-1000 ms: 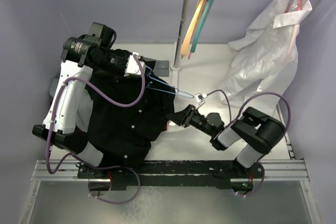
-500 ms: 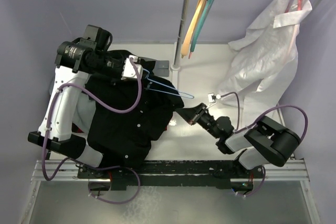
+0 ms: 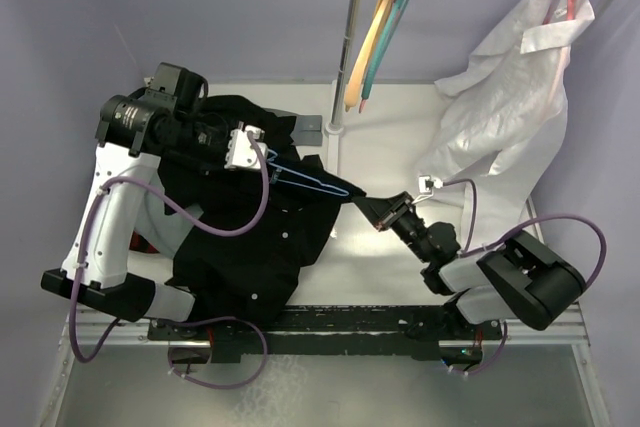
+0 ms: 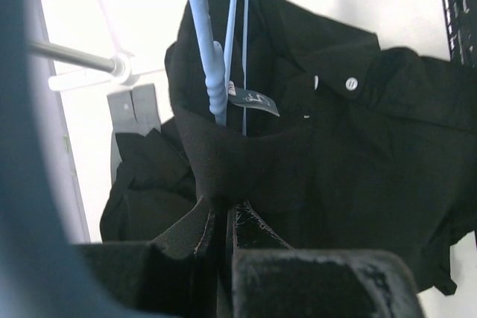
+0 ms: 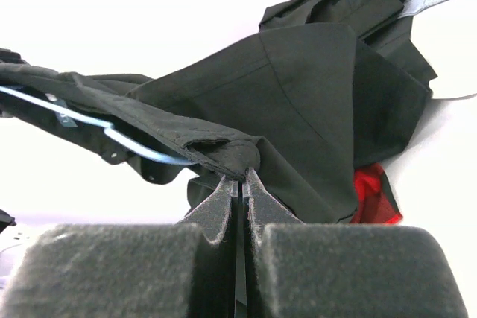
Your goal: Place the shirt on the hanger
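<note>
Item: right gripper, nearest the bases. We find its jaws pressed together on a folded edge of the shirt.

Item: shirt, black with small white buttons. It is heaped over the left half of the table, with one edge drawn rightward to that gripper. A scrap of red-and-black plaid cloth shows beneath it.

Item: left gripper. Its jaws are together with black shirt cloth between them. Whether the hanger sits in the pinch too, we cannot tell.

Item: hanger, light blue. Its wire is partly covered by the shirt and runs toward the right gripper.

Beyond: rack pole, orange and teal hangers, white garment.
</note>
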Action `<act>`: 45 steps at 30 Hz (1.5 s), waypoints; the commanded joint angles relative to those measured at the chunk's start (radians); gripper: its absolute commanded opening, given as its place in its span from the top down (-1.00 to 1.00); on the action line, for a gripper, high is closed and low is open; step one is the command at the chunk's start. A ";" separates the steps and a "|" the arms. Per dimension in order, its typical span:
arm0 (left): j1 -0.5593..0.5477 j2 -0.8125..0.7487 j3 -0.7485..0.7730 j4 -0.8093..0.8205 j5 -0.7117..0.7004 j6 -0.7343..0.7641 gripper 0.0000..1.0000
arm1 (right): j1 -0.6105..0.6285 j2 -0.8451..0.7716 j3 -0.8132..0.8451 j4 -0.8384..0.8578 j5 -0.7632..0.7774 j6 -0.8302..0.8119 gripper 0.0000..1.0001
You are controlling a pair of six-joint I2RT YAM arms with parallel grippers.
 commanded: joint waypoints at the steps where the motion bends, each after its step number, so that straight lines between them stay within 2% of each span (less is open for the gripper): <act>1: 0.005 -0.024 -0.028 0.052 -0.103 0.014 1.00 | -0.012 -0.040 0.015 0.195 0.018 -0.010 1.00; 7: 0.003 -0.057 -0.121 0.229 -0.191 -0.059 1.00 | -0.011 -0.160 0.044 0.036 -0.004 -0.038 1.00; 13: -0.034 -0.063 -0.194 0.378 -0.262 -0.168 1.00 | -0.005 -0.359 0.139 -0.315 -0.013 -0.081 1.00; 17: -0.070 -0.045 -0.219 0.447 -0.249 -0.269 1.00 | 0.026 -0.400 0.205 -0.393 -0.031 -0.078 1.00; 23: -0.102 -0.032 -0.209 0.497 -0.105 -0.385 1.00 | 0.189 -0.262 0.326 -0.367 -0.018 -0.123 1.00; 26: -0.107 -0.029 -0.179 0.466 -0.038 -0.393 1.00 | 0.221 -0.169 0.342 -0.280 -0.032 -0.108 1.00; 29: -0.107 -0.045 -0.166 0.484 -0.036 -0.413 1.00 | 0.235 -0.112 0.337 -0.240 -0.051 -0.094 1.00; 34: -0.108 -0.086 -0.242 0.603 -0.060 -0.454 1.00 | 0.322 -0.069 0.379 -0.234 -0.031 -0.128 1.00; 39: -0.107 -0.077 -0.267 0.604 -0.022 -0.446 1.00 | 0.374 -0.051 0.417 -0.222 -0.024 -0.161 1.00; 40: -0.107 -0.079 -0.268 0.595 -0.015 -0.433 1.00 | 0.374 -0.068 0.417 -0.234 -0.025 -0.173 0.96; 42: -0.107 -0.084 -0.263 0.556 0.000 -0.389 1.00 | 0.374 -0.150 0.419 -0.333 -0.026 -0.224 0.62; 43: -0.107 -0.089 -0.261 0.528 0.007 -0.359 1.00 | 0.374 -0.215 0.431 -0.432 -0.023 -0.276 0.35; 45: -0.107 -0.097 -0.259 0.473 0.021 -0.298 1.00 | 0.374 -0.352 0.480 -0.686 -0.005 -0.430 -0.58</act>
